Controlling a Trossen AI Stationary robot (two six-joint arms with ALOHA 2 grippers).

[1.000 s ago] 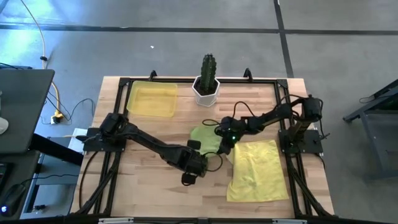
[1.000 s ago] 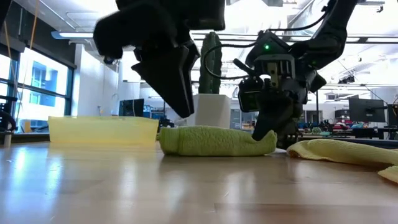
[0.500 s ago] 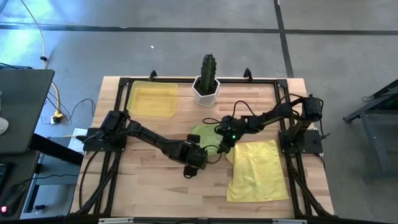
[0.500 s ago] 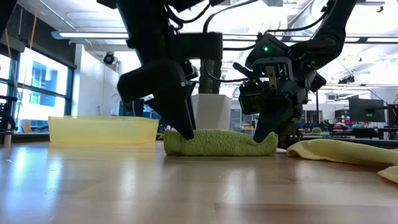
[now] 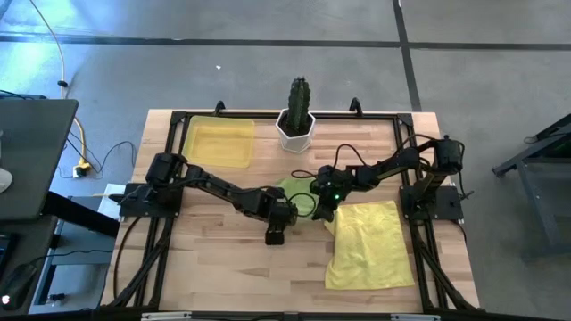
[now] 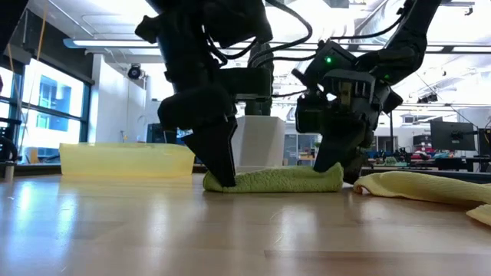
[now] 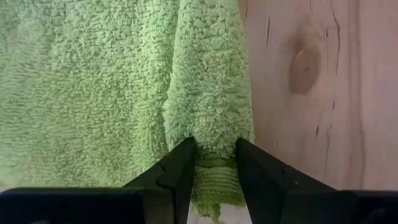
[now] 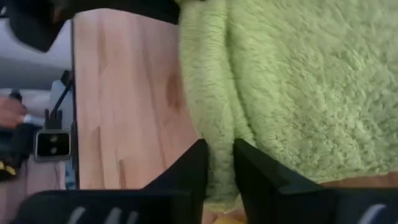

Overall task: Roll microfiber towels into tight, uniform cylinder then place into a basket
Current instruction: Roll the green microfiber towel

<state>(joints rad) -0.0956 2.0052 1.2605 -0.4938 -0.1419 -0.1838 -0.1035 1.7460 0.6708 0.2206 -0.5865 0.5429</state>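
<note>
The lime green towel (image 6: 280, 180) lies as a low, part-rolled bundle on the wooden table, in the middle. My left gripper (image 6: 224, 178) stands on the bundle's left end, shut on it. My right gripper (image 6: 331, 167) comes slanting down onto the right end and is opening around the towel there. The pale yellow towel (image 5: 368, 242) lies spread flat toward the table's right side. The yellow basket (image 5: 219, 143) sits at the far left with nothing in it. My left gripper has the green towel's rolled edge (image 7: 210, 124) between its two fingers, at the roll's end. The fingers point steeply down and lie along the roll, which narrows where it passes between them. The towel rests on the table. My right gripper has a thick fold at the green towel's edge (image 8: 217, 134) between its two fingers. It comes slanting down from the table's right side. The towel lies on the table under it.
A white pot with a cactus (image 5: 295, 125) stands at the far edge, just behind the green towel. A black frame runs round the table top (image 5: 178, 267). Bare wood lies along the near edge. The yellow towel's corner (image 6: 376, 182) lies close to my right gripper.
My left gripper has come down and toward the table's far edge, from above the table onto the left end of the green towel. The towel bundle now lies lower and flatter than before, most of all at that end. My right gripper has stayed at the right end.
</note>
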